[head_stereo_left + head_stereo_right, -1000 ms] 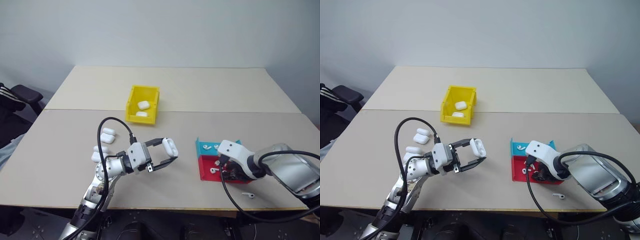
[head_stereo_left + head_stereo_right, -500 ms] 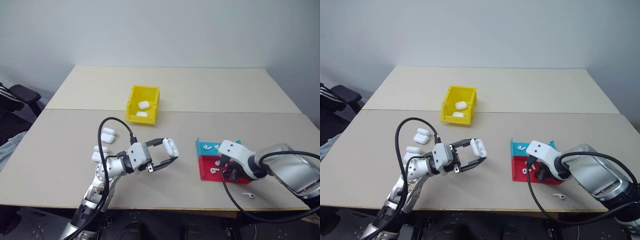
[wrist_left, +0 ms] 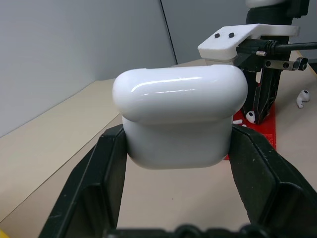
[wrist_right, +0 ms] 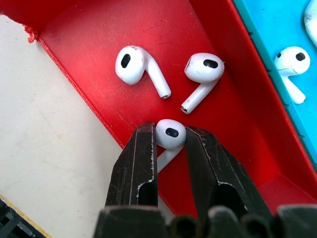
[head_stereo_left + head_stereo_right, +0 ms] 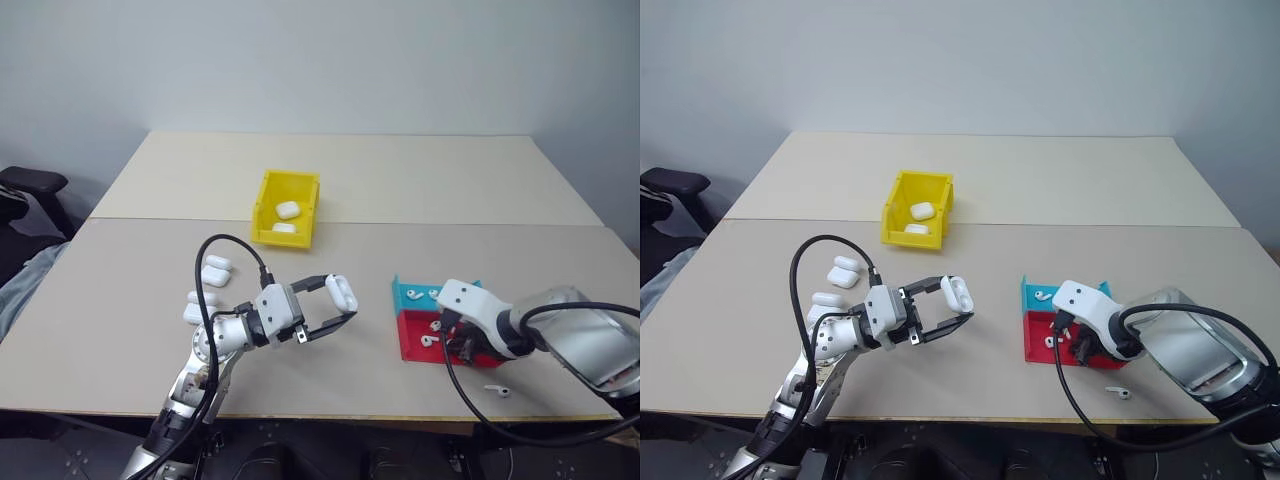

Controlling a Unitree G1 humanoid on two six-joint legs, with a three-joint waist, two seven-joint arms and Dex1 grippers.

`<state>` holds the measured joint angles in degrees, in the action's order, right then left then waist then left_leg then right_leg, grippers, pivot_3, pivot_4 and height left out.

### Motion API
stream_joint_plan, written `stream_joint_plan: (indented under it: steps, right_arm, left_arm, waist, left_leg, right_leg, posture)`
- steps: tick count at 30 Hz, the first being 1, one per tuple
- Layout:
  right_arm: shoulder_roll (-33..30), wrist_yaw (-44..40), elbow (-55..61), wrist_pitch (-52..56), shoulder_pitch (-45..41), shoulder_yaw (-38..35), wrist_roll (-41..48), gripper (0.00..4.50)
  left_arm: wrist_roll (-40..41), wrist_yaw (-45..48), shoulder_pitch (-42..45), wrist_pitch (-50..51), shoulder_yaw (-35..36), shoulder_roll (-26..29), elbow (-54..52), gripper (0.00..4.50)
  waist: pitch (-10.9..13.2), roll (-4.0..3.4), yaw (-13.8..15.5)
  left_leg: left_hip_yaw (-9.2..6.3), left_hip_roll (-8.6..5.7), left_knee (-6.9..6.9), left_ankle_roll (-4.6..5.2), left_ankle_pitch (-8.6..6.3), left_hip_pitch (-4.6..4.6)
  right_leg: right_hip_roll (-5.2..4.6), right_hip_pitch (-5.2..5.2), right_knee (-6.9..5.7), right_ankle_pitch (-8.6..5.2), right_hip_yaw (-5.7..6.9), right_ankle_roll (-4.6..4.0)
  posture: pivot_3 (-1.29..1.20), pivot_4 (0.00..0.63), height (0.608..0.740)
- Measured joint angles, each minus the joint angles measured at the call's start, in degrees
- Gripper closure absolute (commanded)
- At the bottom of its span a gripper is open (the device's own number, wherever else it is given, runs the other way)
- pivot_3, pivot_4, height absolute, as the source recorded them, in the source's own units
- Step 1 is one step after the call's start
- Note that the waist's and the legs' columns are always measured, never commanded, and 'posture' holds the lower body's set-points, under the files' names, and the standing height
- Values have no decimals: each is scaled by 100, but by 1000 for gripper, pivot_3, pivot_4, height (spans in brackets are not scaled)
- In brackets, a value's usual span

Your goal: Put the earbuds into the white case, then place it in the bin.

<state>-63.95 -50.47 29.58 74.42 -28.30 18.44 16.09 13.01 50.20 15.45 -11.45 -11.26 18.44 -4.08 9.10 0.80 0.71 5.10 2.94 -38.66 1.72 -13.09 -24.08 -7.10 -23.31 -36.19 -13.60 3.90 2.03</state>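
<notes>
Earbud sits in red tray near bench front-right edge, pinched between right gripper fingers. Left gripper clamps white case, lid closed, above bench front-centre. Risk: glossy bud squirts out during lift; closed lid blocks insertion.

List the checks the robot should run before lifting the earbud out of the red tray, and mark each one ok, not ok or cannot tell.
1. Right gripper fingers on either side of one earbud: ok.
2. Grip firm enough to lift: cannot tell.
3. Other earbuds in the red tray lie apart from the fingers: ok.
4. Left gripper shut on the white case: ok.
5. Case lid open to receive an earbud: not ok, it looks closed.
6. Bin within view: ok.
</notes>
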Motion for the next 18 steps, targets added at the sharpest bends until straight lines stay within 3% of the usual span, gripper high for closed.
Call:
stream_joint_plan:
  steps: [5,10,18]
  right_arm:
    - [-137,-379,356,-125,-576,-1808,662,3634]
    - [1401,-514,427,-1363,-926,-3934,1738,3634]
    - [3496,-230,456,-3786,-426,-4280,2350,3634]
  left_arm:
    - [927,82,90,648,131,-75,-565,1723]
    - [2388,347,610,1722,358,-105,-1070,1723]
    - [3154,814,1194,2358,484,-262,-1035,1723]
  waist:
    - [-1,-5,-1]
    - [-3,3,-1]
    - [-3,1,-3]
  left_leg:
    - [-7,1,-1,1,0,-12]
    - [-14,1,-3,1,-1,1]
    - [-5,-6,-4,-2,1,-1]
  right_leg:
    - [2,-7,4,3,4,3]
    - [6,19,10,4,15,5]
    - [5,15,6,7,9,10]
  posture:
    - [0,150,740]
    - [0,150,740]
    - [0,150,740]
